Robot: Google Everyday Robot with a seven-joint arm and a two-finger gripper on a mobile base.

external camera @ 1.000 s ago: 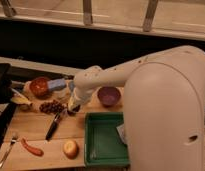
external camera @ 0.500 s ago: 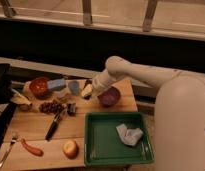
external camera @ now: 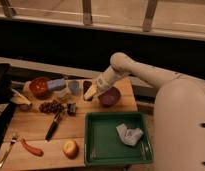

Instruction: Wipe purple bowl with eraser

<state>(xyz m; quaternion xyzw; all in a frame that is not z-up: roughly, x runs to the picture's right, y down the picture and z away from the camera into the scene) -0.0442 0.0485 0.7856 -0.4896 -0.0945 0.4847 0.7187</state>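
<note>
The purple bowl [external camera: 110,97] stands at the right end of the wooden board, just above the green tray. My arm comes in from the right and slopes down to its left rim. My gripper [external camera: 91,92] hangs just left of the bowl, shut on the eraser [external camera: 87,87], a pale block that sticks out at its tip. The eraser is beside the bowl's left edge; I cannot tell whether it touches the bowl.
A green tray [external camera: 96,150] holds a crumpled cloth [external camera: 129,134]. On the board lie an orange-red bowl [external camera: 40,86], blue sponge [external camera: 56,83], grey cup [external camera: 74,87], grapes [external camera: 51,106], small dark object [external camera: 71,108], black-handled knife [external camera: 53,127], apple [external camera: 70,148], red sausage-like item [external camera: 32,147] and fork [external camera: 7,150].
My gripper has swung right from over the middle of the board to the purple bowl's left rim. The arm now reaches in from farther back.
</note>
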